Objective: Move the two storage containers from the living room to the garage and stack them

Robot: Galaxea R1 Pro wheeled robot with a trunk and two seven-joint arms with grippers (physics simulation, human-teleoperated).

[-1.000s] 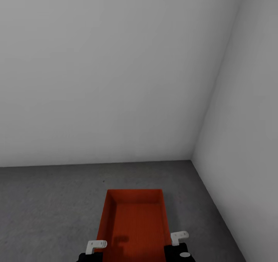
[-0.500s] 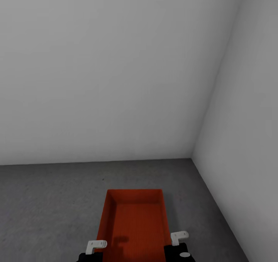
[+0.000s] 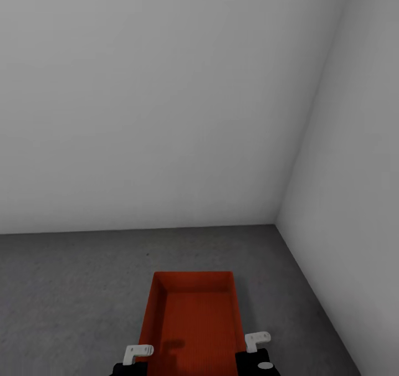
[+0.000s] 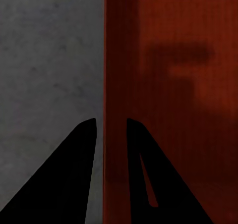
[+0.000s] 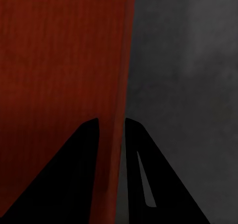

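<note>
- I see two pale grey walls (image 3: 166, 104) that meet in a corner at the right, and nothing stands between me and this corner.
- The floor (image 3: 66, 287) is dark grey speckled concrete, so I am in the garage; I see no other objects lying on it.
- I count one storage container (image 3: 194, 320), orange-red and open on top, and nothing lies inside it, only a shadow on the ribbed bottom.
- It is low in the middle of the head view, in front of my trunk and near the corner; I cannot tell if it touches the floor.
- I count two end effectors.
- The left end effector (image 4: 110, 130) is closed on the left long wall of the container, one finger outside and one inside.
- The right end effector (image 5: 112, 130) grips the right long wall in the same way.
</note>
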